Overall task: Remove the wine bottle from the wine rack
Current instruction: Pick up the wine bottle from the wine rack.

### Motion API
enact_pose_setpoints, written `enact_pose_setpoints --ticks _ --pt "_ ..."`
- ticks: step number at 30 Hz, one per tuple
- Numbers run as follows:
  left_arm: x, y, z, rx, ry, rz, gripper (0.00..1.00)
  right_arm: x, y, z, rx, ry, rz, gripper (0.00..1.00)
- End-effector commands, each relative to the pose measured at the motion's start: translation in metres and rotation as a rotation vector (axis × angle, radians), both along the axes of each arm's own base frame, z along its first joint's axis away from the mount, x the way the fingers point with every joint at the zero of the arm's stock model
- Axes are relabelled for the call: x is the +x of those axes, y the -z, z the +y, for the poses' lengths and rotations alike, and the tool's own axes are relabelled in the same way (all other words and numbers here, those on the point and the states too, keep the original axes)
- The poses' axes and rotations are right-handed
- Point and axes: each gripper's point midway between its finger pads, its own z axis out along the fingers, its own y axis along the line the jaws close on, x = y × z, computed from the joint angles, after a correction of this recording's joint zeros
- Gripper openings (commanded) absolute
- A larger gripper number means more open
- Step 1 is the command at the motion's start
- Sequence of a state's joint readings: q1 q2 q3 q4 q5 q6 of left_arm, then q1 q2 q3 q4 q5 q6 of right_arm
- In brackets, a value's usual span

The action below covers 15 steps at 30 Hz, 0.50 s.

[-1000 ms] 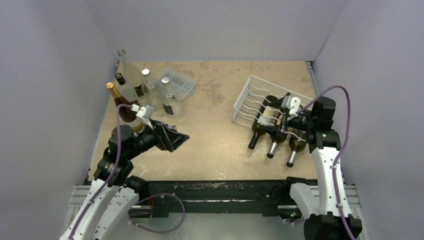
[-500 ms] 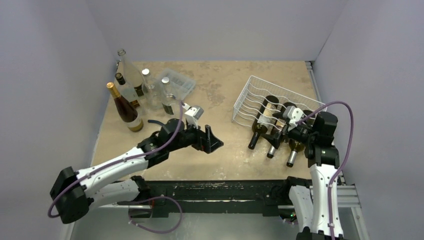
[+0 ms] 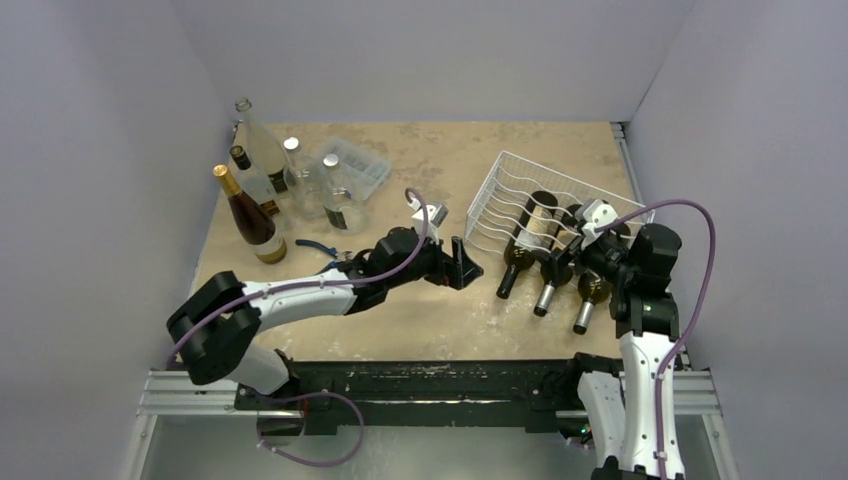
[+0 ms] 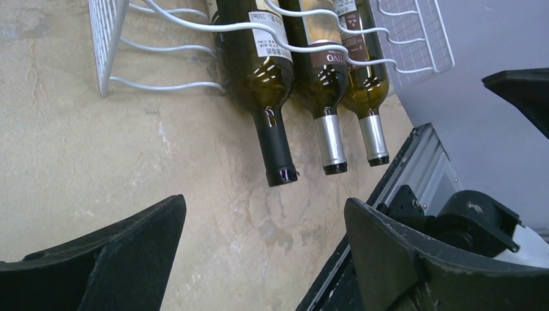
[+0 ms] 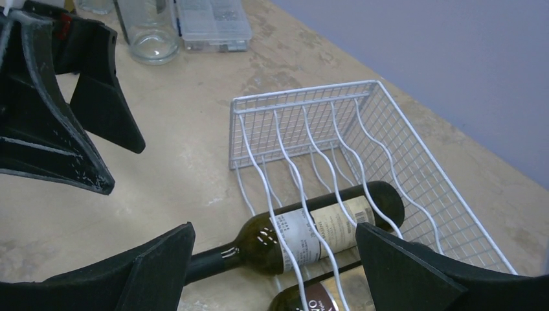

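Tan table point(image 3: 430, 320), three bottles point(image 3: 522, 240) in the wine rack point(image 3: 500, 185), left hand point(image 4: 264, 201) and right hand point(image 5: 275, 227) wide, empty.

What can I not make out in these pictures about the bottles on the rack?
- Left wrist view: the black-capped wine bottle and two silver-capped bottles have their bases cut off by the top edge.
- Right wrist view: the brown-labelled bottle is cut by the bottom edge; a third bottle is out of frame.
- Top view: the right gripper covers part of the bottles; the left arm half hides a blue-handled item; labels too small.
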<state>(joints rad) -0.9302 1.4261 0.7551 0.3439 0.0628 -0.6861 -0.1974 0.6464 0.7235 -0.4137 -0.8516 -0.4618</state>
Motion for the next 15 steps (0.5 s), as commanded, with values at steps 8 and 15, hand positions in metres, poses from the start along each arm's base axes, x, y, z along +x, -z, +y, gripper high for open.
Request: enact_pose_setpoints --ticks 8,15 --pt "0.029 0.003 -0.067 -0.149 -0.026 0.049 0.90 0.009 -0.011 -0.013 0.014 0.102 -0.036 0.99" --pt "0.039 0.037 -0.086 -0.149 -0.163 0.179 0.92 0.008 -0.012 -0.012 0.018 0.099 -0.040 0.99"
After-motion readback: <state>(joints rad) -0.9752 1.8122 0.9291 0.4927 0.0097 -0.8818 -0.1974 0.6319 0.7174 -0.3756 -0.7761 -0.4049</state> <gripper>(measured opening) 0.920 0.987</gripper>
